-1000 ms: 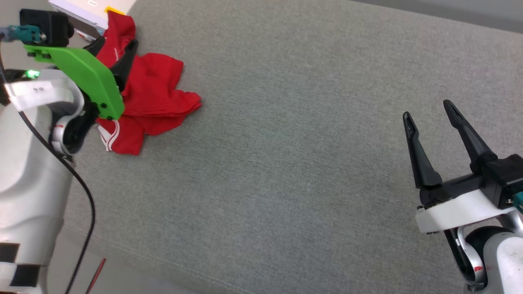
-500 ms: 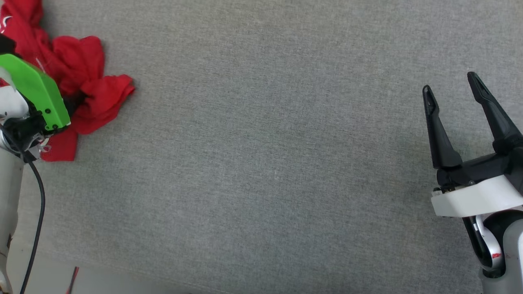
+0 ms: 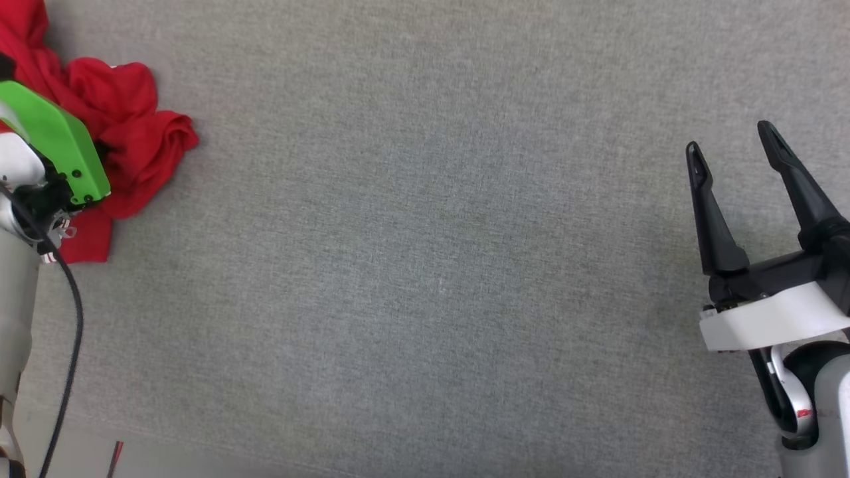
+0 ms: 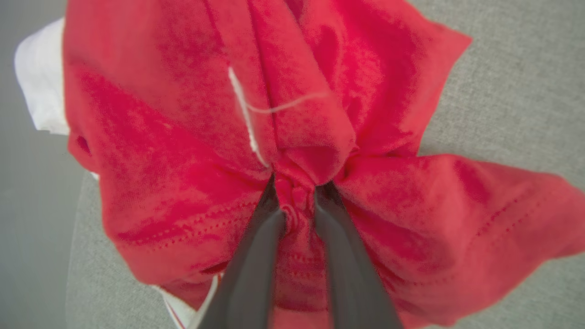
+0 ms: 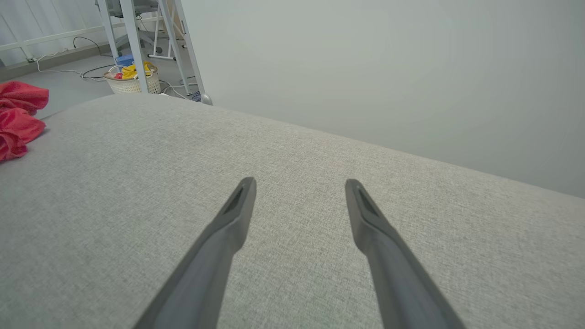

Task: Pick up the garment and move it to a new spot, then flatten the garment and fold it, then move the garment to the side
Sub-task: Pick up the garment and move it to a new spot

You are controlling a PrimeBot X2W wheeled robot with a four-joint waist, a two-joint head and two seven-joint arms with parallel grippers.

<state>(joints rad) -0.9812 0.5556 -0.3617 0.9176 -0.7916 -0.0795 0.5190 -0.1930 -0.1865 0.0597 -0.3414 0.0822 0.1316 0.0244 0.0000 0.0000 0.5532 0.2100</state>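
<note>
The left gripper has its two dark fingers pinched almost together on a bunched fold of the garment. The cloth is thin red knit, gathered into pleats that fan out from the tips, with dotted stitching along a hem. In the left wrist view a loose white thread lies at twelve o'clock, a white sleeve at ten, and white-and-red trim at seven.

In the head view the garment lies crumpled at ten o'clock, partly under the wrist's green bracket. A black cable hangs toward seven.

The right gripper, at three o'clock, holds nothing. Its smooth tapering fingers are spread wide over the surface, well apart from the garment.

The surface is flat, pale grey and coarsely woven.

The right wrist view shows a plain pale wall from twelve to three o'clock. At eleven are white frame legs and a woven basket of yellow and red cloth, with wires on the grey floor.
</note>
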